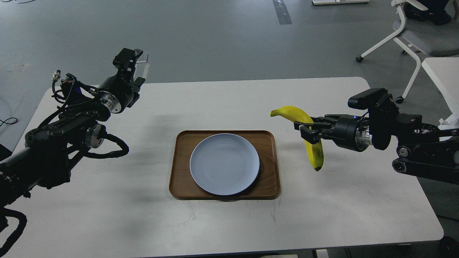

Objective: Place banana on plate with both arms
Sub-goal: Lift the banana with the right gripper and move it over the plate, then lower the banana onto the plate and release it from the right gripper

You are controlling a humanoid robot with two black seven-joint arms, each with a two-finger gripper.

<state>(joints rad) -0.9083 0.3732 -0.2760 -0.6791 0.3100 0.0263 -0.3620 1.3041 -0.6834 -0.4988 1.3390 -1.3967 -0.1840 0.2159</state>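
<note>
One banana clamped in our right gripper, right of one wooden tray.
One empty plate lies on the tray; our left gripper fingers: open.

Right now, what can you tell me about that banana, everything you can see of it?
The banana is a single bright yellow fruit, curved, smooth-skinned, with a dark tip at its lower end and its stem end pointing up and left. It looks ripe and unpeeled. The right end effector is shut on it near the middle, holding it lifted off the white table, to the right of the tray and the bare plate. Nothing else touches it.
</note>
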